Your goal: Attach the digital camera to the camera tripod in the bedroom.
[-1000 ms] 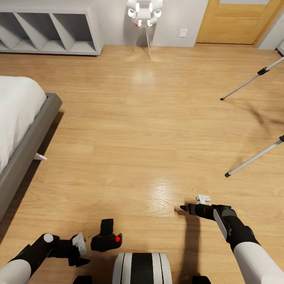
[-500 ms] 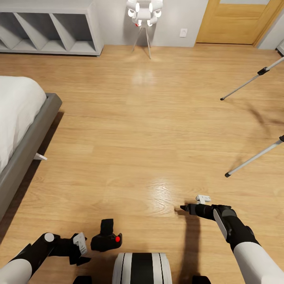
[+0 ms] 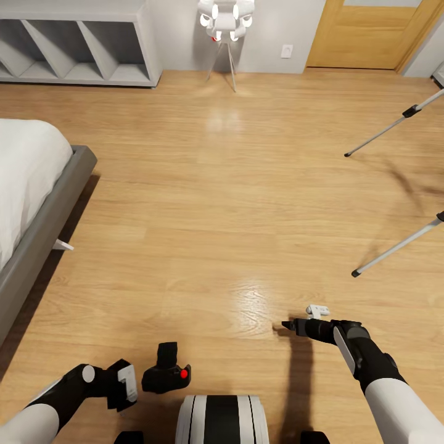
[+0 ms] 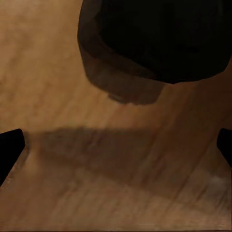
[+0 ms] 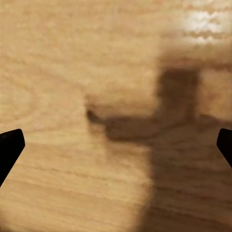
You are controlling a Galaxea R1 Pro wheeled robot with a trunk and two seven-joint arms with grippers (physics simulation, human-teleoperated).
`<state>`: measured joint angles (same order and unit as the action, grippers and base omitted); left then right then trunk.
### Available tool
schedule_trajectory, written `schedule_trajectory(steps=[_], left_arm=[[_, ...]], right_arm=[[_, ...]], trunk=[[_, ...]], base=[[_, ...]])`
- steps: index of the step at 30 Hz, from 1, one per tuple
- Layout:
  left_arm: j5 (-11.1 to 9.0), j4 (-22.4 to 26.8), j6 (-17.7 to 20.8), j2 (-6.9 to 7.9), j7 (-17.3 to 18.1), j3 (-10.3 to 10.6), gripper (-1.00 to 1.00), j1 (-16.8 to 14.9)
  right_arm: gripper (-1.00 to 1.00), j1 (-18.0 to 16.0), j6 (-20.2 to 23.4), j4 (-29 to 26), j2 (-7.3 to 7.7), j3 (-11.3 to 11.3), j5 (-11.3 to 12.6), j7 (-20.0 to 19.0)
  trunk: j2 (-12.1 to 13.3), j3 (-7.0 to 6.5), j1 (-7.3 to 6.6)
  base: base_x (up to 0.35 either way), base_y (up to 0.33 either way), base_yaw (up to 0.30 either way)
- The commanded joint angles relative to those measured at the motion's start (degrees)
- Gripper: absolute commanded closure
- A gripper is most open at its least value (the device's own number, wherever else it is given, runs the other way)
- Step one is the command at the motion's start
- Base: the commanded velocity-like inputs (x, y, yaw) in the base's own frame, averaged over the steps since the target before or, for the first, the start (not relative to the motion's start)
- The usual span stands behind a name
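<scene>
The camera tripod (image 3: pixel 394 126) is cut off at the head view's right edge: just two silver legs with black joints and feet reach onto the wood floor (image 3: pixel 246 197), its head out of frame. The bed (image 3: pixel 28 185) is cropped at the left, the grey cube shelves (image 3: pixel 74 55) and oak door (image 3: pixel 370 34) at the top. In the left wrist view the digital camera (image 4: pixel 159 38) is a dark blur, its details impossible to make out, with the two finger tips (image 4: pixel 9 150) showing at opposite edges, wide apart.

In the head view the digital camera (image 3: pixel 165 375) lies on the floor just in front of the robot's base, red button up. The left gripper (image 3: pixel 126 385) sits low beside it, fingers spread, not touching it. The right gripper (image 3: pixel 290 325) is stretched forward over bare floor, well away from the camera; in the right wrist view its finger tips (image 5: pixel 10 145) also stand wide apart, holding nothing.

Compared with half a second ago, the left arm has edged slightly toward the digital camera; the camera and the right arm have not moved.
</scene>
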<state>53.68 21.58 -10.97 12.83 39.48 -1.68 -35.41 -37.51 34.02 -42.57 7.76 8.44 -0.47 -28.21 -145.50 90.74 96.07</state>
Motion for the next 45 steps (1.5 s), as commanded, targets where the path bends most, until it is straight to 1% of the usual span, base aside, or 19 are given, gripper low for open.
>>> schedule_trajectory(steps=[1,6,13,14,16,17,18,20,23,24,27,35,40,45], left_arm=[[0.7,0.1,-0.6,-0.05,0.0,-0.2,-1.0,0.0],[1.4,0.1,-2.1,-0.17,-0.5,-0.1,-1.0,0.0],[1.5,0.1,-2.9,-0.27,-0.6,-0.2,-1.0,0.0],[1.4,0.1,-3.1,-0.55,-0.6,-0.2,-1.0,0.0],[1.1,0.1,-3.9,-0.78,-0.6,-0.3,-1.0,0.0],[0.6,0.0,-5.4,-0.91,-0.6,-0.4,-1.0,0.0],[-1.1,-0.1,-8.2,-1.15,-0.6,-0.5,-1.0,0.0],[-2.2,-0.3,-9.1,-1.32,-0.6,-0.5,-1.0,0.0],[-4.8,-0.6,-10.5,-1.66,-0.6,-0.4,-1.0,0.0],[-5.1,-0.7,-10.6,-1.7,-0.6,-0.4,-1.0,0.0],[-5.6,-0.9,-10.8,-1.74,-0.5,-0.4,-1.0,0.0],[-5.9,-0.8,-10.9,-1.83,-0.5,-0.6,-1.0,0.0],[-5.9,-0.8,-10.8,-1.84,-0.3,-0.6,-1.0,0.0],[-5.9,-0.7,-10.8,-1.84,0.6,-0.7,-1.0,0.0]], right_arm=[[-1.0,0.0,0.3,-0.1,-0.02,0.2,-0.1,-0.3],[-1.0,0.0,0.3,-0.1,-0.02,0.2,-0.1,-0.3],[-1.0,0.0,0.3,-0.1,-0.02,0.2,-0.1,-0.3],[-1.0,0.0,0.3,-0.1,-0.02,0.2,-0.1,-0.3],[-1.0,0.0,0.3,-0.1,-0.02,0.2,-0.1,-0.3],[-1.0,0.0,0.3,-0.1,-0.02,0.2,-0.1,-0.3],[-1.0,0.0,0.3,-0.1,-0.02,0.2,0.0,-0.3],[-1.0,0.0,0.3,-0.1,-0.02,0.2,-0.1,-0.3],[-1.0,0.0,0.3,-0.1,-0.02,0.2,-0.1,-0.3],[-1.0,0.0,0.3,-0.1,-0.02,0.2,-0.1,-0.3],[-1.0,0.0,0.3,-0.1,-0.02,0.2,0.0,-0.3],[-1.0,0.0,0.4,-0.1,-0.02,0.2,0.0,-0.3],[-1.0,0.0,0.4,-0.1,-0.02,0.2,0.0,-0.3],[-1.0,0.0,0.3,-0.1,-0.02,0.2,0.0,-0.3]], trunk=[[0.0,0.03,-0.01],[0.0,0.03,-0.01],[0.0,0.03,-0.01],[0.0,0.03,-0.01],[0.0,0.03,-0.01],[0.0,0.03,-0.01],[0.0,0.03,-0.01],[0.0,0.03,-0.01],[0.0,0.03,-0.01],[0.0,0.03,-0.01],[0.0,0.03,-0.01],[0.0,0.03,-0.01],[0.0,0.03,-0.01],[0.0,0.03,-0.01]], base=[[0.0,0.0,0.0],[0.0,0.0,0.0],[0.0,0.0,0.0],[0.0,0.0,0.0],[0.0,0.0,0.0],[0.0,0.0,0.0],[0.0,0.0,0.0],[0.0,0.0,0.0],[0.0,0.0,0.0],[0.0,0.0,0.0],[0.0,0.0,0.0],[0.0,0.0,0.0],[0.0,0.0,0.0],[0.0,0.0,0.0]])
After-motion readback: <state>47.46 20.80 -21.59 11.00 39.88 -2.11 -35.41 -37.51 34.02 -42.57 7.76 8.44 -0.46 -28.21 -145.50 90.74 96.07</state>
